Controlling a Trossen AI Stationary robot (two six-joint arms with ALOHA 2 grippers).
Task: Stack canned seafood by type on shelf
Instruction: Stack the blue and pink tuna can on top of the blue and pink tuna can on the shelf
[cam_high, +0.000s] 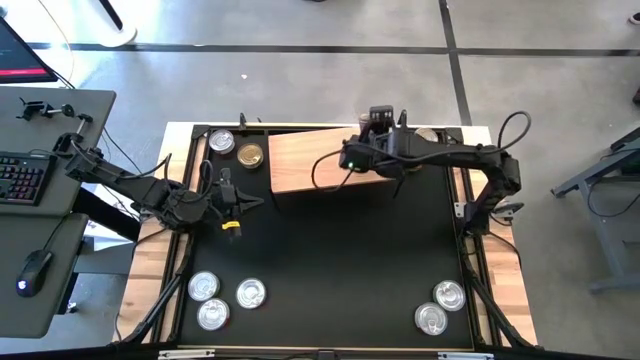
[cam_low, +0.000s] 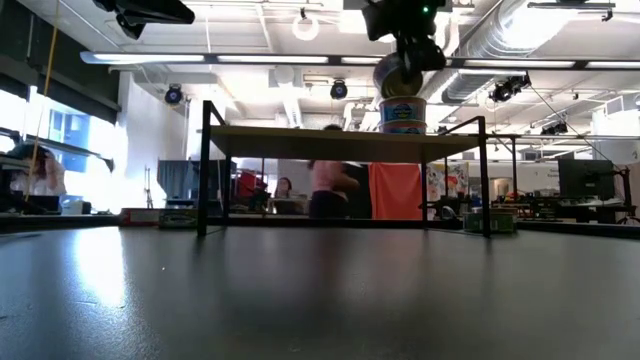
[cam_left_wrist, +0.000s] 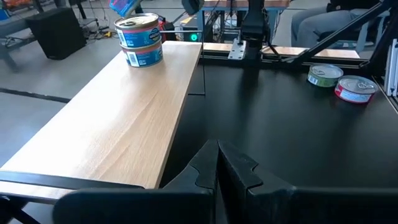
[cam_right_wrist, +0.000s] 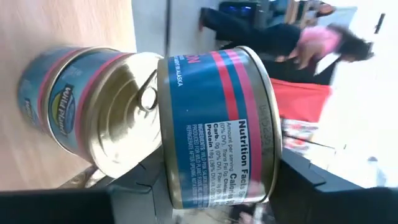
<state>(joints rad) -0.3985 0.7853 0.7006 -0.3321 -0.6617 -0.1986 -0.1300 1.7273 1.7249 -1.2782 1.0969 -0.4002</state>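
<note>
While the right gripper (cam_right_wrist: 205, 186) clamps a blue-labelled can (cam_right_wrist: 214, 127), tilted above the two-can stack (cam_left_wrist: 139, 40) on the shelf (cam_high: 320, 160), a skewed release risks toppling it. Left gripper (cam_left_wrist: 217, 168) waits over the mat, fingers closed, empty.

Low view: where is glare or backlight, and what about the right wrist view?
Low view: bright windows at the left leave a pale sheen on the black mat, and the shelf is backlit, dark. Right wrist view: the gold lid beside the can in the right hand gleams; the person behind is blurred.
</note>
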